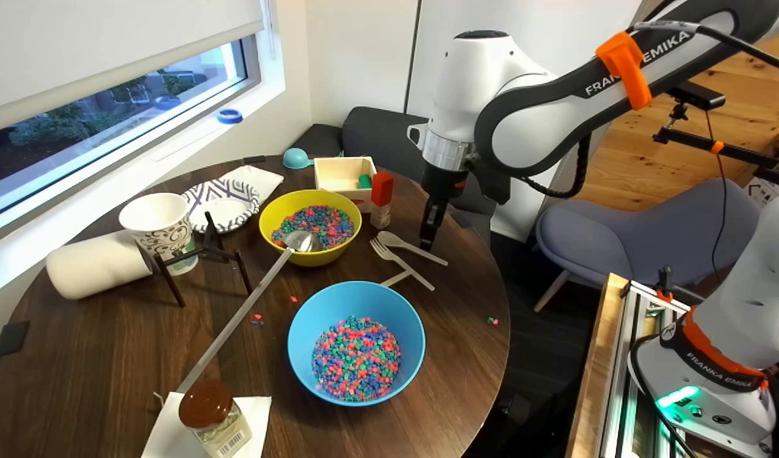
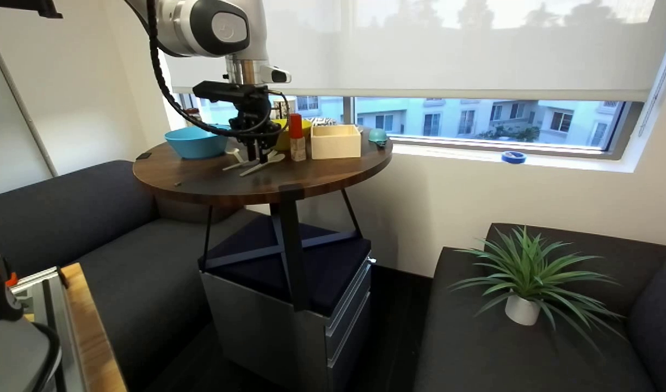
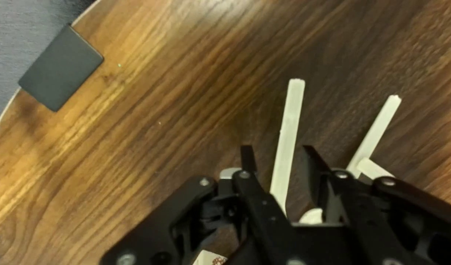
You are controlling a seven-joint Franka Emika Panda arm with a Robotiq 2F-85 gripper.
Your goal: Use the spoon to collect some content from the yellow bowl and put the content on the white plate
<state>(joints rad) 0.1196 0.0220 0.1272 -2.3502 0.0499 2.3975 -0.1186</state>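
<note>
Black fingers (image 3: pixel 249 160) of my claw (image 3: pixel 278 148) loom largest at the bottom of the wrist view, their tips parted near the middle of the frame. Between them, as that camera gives it to me, runs the straight pale handle of the spoon (image 3: pixel 289 129), slanting from right of centre down toward the bottom edge, where it passes out of sight behind the claw. Strips of dark worktop (image 3: pixel 166 140) show on either side of the handle, so I see the fingers apart from it; whether the tips are above it or level with it I cannot tell.

In an exterior view my claw points down right of centre, its tips just at the spoon's handle, with the rounded head of the spoon lying to their left. Just below it in the frame I have a pale fork (image 1: pixel 402 264), lying across another pale utensil (image 1: pixel 396 278) that is partly covered. A red-topped container (image 1: pixel 382 198) stands near the claw in both exterior views.

Further left, the yellow bowl (image 1: pixel 313 258) holds the content (image 1: pixel 322 222), tiny pink, blue and green beads, with the head of a long-handled ladle (image 1: pixel 242 313) resting in it. I see the white plate (image 1: pixel 227 208), dark zigzags on its rim, just left of that bowl, toward the upper left. Lower in the frame, a blue bowl (image 1: pixel 357 296) holds a similar heap (image 1: pixel 357 359).
</note>
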